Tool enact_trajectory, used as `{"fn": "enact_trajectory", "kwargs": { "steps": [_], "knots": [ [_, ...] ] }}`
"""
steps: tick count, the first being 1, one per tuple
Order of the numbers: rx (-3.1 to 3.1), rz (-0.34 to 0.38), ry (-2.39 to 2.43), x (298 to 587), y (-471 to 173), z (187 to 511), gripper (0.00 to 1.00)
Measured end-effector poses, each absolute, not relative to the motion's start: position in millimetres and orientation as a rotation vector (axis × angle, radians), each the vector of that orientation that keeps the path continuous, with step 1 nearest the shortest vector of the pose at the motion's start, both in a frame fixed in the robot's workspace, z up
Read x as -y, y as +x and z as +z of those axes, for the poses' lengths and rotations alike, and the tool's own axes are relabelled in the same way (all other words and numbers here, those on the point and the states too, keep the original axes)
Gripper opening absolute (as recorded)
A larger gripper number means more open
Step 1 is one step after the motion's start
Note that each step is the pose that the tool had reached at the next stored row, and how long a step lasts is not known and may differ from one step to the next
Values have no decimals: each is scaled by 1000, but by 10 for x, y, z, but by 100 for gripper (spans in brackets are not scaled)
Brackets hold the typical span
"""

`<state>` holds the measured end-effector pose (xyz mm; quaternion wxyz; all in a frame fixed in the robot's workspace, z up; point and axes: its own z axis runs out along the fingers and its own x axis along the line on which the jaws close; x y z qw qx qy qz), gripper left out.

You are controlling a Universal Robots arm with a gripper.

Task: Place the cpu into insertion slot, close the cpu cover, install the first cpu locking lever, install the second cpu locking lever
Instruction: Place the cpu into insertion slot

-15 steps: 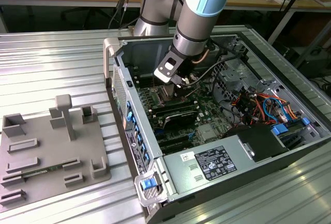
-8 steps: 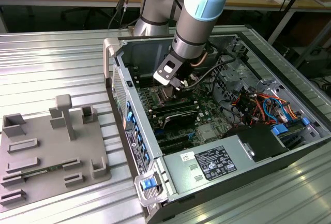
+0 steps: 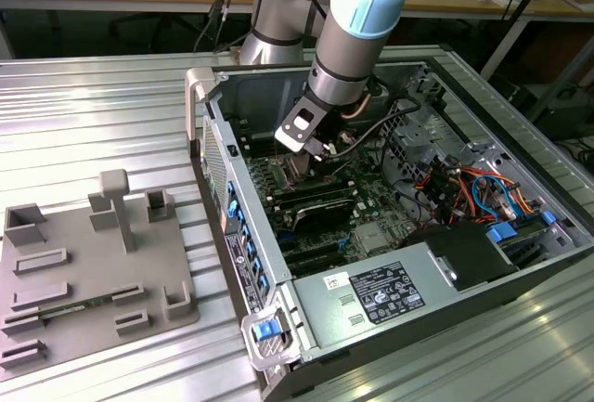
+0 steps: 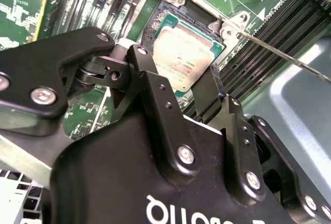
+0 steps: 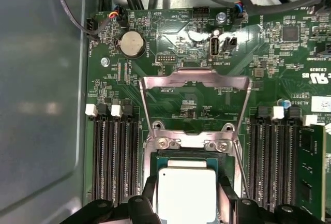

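Evidently the claw (image 4: 175, 81) grips the cpu (image 4: 178, 56) directly over the insertion slot (image 4: 155, 26).

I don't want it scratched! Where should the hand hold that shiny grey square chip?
By two opposite side edges, coming straight down from above: the flat silvery-grey square chip faces up with thin straight sides, just as the hand clasps it.

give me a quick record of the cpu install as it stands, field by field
tool: shut on two sides of the cpu
cpu: low over the insertion slot, full seating unclear
cpu cover: open, swung back from the slot
wire lever: unlatched, standing free beside the slot
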<state>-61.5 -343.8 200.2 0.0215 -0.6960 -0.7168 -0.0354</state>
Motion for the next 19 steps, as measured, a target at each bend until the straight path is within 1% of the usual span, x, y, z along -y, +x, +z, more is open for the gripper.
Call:
{"fn": "enact_trajectory", "kwargs": {
  "steps": [10, 19],
  "knots": [
    [2208, -103, -2166, 3436, -609, 1990, 55],
    [2210, -98, -2169, 3437, -609, 2043, 55]
  ]
}}
